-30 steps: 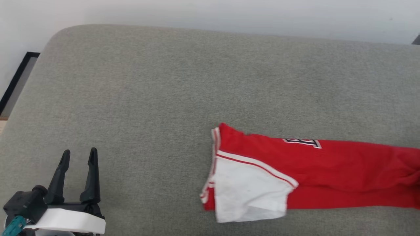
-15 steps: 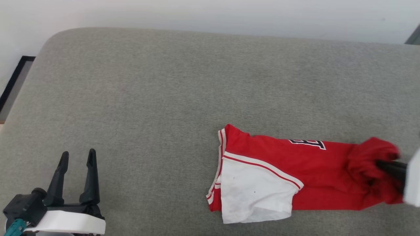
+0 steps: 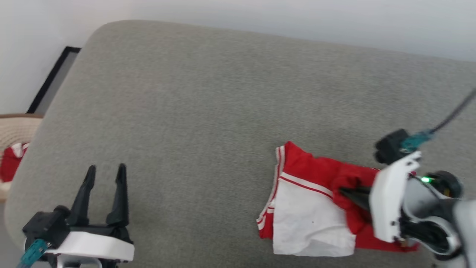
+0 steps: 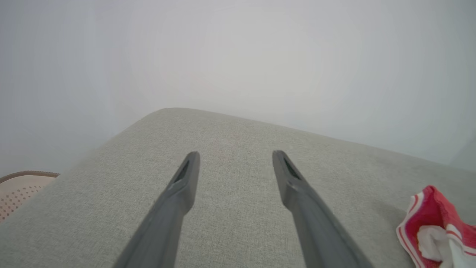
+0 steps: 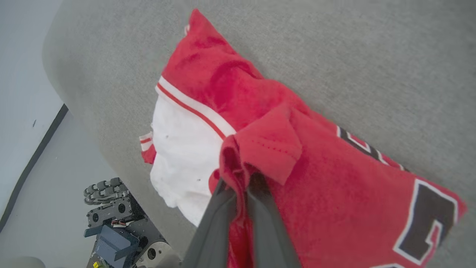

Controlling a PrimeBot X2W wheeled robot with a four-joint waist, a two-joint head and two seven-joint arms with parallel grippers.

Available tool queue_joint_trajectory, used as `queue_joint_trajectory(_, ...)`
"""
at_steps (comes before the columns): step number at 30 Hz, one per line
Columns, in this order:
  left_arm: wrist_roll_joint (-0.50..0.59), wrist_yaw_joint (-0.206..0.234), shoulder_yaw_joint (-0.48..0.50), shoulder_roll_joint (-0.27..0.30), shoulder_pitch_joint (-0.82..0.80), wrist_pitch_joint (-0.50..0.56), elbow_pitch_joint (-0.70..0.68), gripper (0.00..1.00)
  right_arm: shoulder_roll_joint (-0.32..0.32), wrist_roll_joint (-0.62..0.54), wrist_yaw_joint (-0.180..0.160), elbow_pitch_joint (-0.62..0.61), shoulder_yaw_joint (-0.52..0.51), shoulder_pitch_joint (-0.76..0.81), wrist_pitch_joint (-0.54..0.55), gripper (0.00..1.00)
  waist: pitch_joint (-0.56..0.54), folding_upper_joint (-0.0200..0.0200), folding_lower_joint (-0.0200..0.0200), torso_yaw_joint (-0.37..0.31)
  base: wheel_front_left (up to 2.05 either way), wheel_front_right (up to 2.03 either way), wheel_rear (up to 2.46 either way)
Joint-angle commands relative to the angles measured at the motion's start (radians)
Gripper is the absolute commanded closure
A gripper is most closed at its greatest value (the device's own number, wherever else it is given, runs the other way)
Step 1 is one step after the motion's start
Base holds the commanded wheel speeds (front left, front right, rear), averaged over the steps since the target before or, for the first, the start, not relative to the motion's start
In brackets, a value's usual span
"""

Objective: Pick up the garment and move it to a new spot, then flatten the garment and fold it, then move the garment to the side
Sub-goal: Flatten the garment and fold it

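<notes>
The garment [image 3: 308, 208], a red jersey with a white sleeve and striped trim, lies near the front right of the grey cushion [image 3: 208, 111]. My right gripper [image 3: 346, 192] is shut on the garment's red hem and holds it doubled back over the body toward the sleeve. In the right wrist view the pinched hem [image 5: 260, 149] bunches between my fingers [image 5: 219, 208], with black lettering [image 5: 424, 219] at the lower right. My left gripper [image 3: 105, 172] hovers open over the cushion's front left, far from the garment [image 4: 435, 227], with nothing between its fingers [image 4: 186, 178].
A plastic basket [image 3: 15, 130] holding red cloth stands off the cushion's left end. A dark frame [image 3: 55, 74] lines the floor by the wall. The robot's base [image 5: 119, 223] sits below the cushion's front edge. Wide bare cushion lies between my grippers.
My right gripper has carried the garment's right end leftward over its body, shortening it. The head camera has shifted, bringing the basket into sight. The left gripper stays open in place.
</notes>
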Motion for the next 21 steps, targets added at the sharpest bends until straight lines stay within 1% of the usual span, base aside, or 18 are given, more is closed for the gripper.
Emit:
queue_joint_trajectory(1,-0.001,-0.002,-0.009,0.003,-0.019,-0.005,0.002,0.00,0.012,0.002,0.000,0.020,0.033,-0.024,-0.014,1.00,0.006,-0.0001,0.0000,0.024,0.00,0.00,0.00)
queue_joint_trajectory(8,-0.018,-0.002,-0.034,0.001,-0.048,-0.005,0.006,0.00,0.046,-0.004,0.000,0.151,0.169,-0.124,-0.091,1.00,0.021,-0.0001,0.0000,0.075,0.00,0.00,0.00)
queue_joint_trajectory(12,-0.022,-0.002,-0.037,0.000,-0.058,-0.005,0.006,0.00,0.064,0.012,0.000,0.228,0.233,-0.169,-0.138,1.00,0.026,-0.0001,0.0000,0.090,0.00,0.00,0.00)
queue_joint_trajectory(15,-0.023,-0.002,-0.034,-0.002,-0.062,-0.005,0.004,0.00,0.070,0.016,0.000,0.259,0.262,-0.193,-0.164,1.00,0.027,-0.0001,0.0000,0.094,0.00,0.00,0.00)
queue_joint_trajectory(16,-0.024,-0.002,-0.033,-0.003,-0.063,-0.005,0.002,0.00,0.068,0.012,0.000,0.275,0.271,-0.205,-0.179,0.80,0.028,-0.0001,0.0000,0.094,0.00,0.00,0.00)
queue_joint_trajectory(17,-0.024,-0.002,-0.034,-0.003,-0.064,-0.005,0.002,0.00,0.067,0.014,0.000,0.291,0.281,-0.211,-0.190,0.32,0.029,-0.0001,0.0000,0.095,0.00,0.00,0.00)
queue_joint_trajectory(18,-0.025,-0.002,-0.034,-0.004,-0.064,-0.005,0.002,0.00,0.065,0.017,0.000,0.301,0.292,-0.216,-0.197,0.00,0.028,-0.0001,0.0000,0.096,0.00,0.00,0.00)
queue_joint_trajectory(21,-0.029,-0.002,-0.027,-0.005,-0.062,-0.005,0.000,0.00,0.058,0.028,0.000,0.312,0.312,-0.236,-0.214,0.00,0.025,-0.0001,0.0000,0.088,0.00,0.00,0.00)
